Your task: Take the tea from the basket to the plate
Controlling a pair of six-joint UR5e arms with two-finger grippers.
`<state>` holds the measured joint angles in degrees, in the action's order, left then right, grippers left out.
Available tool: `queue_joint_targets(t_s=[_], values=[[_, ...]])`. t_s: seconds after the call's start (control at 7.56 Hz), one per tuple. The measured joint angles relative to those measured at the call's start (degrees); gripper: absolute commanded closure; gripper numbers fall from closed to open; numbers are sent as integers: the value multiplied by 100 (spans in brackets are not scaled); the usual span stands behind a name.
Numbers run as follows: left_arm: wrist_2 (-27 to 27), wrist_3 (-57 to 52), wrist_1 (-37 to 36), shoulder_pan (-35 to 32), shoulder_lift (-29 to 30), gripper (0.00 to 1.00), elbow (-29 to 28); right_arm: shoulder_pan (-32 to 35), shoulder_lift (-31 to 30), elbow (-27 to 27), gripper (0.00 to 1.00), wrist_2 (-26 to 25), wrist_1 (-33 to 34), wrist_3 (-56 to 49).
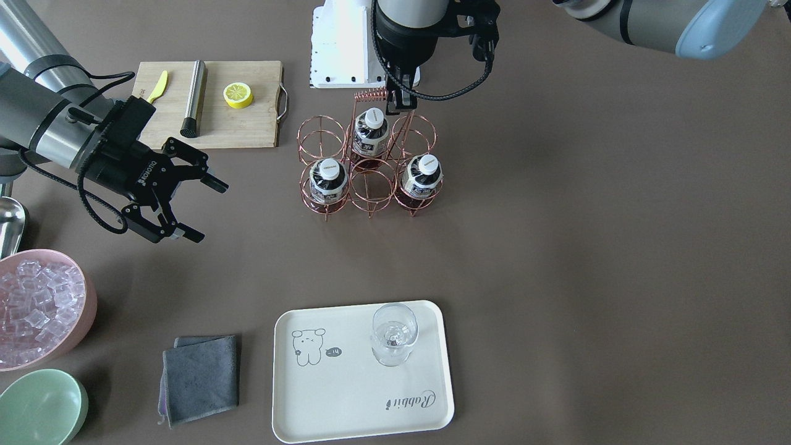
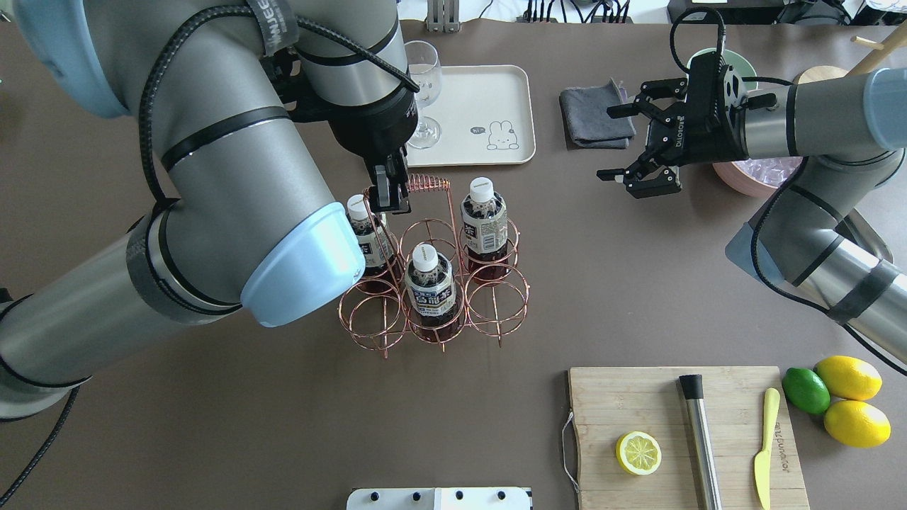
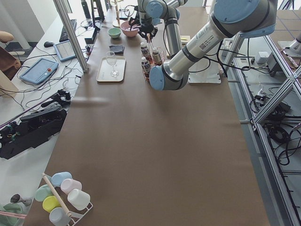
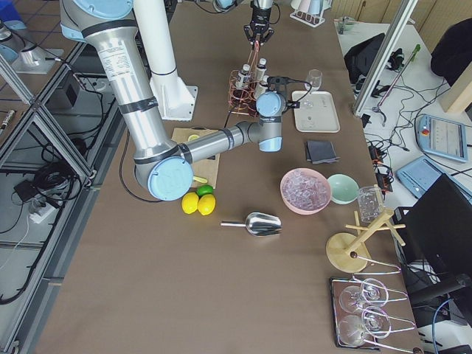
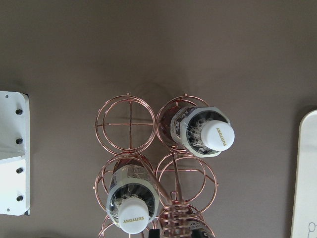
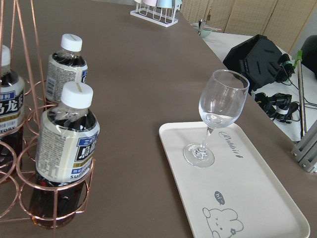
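Seen from the overhead camera, the left gripper (image 2: 391, 204) hangs at the left end of the basket's (image 2: 499, 312) coiled handle (image 2: 429, 185), pointing down. Its fingers are seen edge-on, so whether they are apart or together cannot be told. All the tea sits upright in the basket. The left tea bottle (image 2: 368, 237) is in the far-left cell and partly hidden by the arm. The middle tea bottle (image 2: 429, 283) is in the near-centre cell, and the right tea bottle (image 2: 485, 216) is in the far-right cell. Beyond the basket lies the plate (image 2: 489, 92), with a wine glass (image 2: 423, 92) standing on its left part. Right of the plate is a folded grey cloth (image 2: 592, 117). Just past it the right gripper (image 2: 613, 145) hovers above the table with its fingers spread wide, holding nothing. Behind it are a green bowl (image 2: 708, 57) and a pink bowl of ice (image 2: 758, 173). Nearer the robot, a wooden cutting board (image 2: 616, 397) carries a lemon half (image 2: 638, 453), a steel muddler (image 2: 701, 439) and a yellow knife (image 2: 764, 446). A lime (image 2: 806, 390) and two lemons (image 2: 849, 377) lie just beside its right edge.
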<state>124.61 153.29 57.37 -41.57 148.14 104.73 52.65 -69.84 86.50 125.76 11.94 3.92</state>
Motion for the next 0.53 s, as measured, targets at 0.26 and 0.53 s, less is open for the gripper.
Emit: queue_joint_targets(t_s=[0.26,0.53], values=[[5,41,4,29,32,100,16,-41,6,191,1,-7,-6,211],[6,73,100,130,10,100,17,-226,56,371,1,-18,-7,659]])
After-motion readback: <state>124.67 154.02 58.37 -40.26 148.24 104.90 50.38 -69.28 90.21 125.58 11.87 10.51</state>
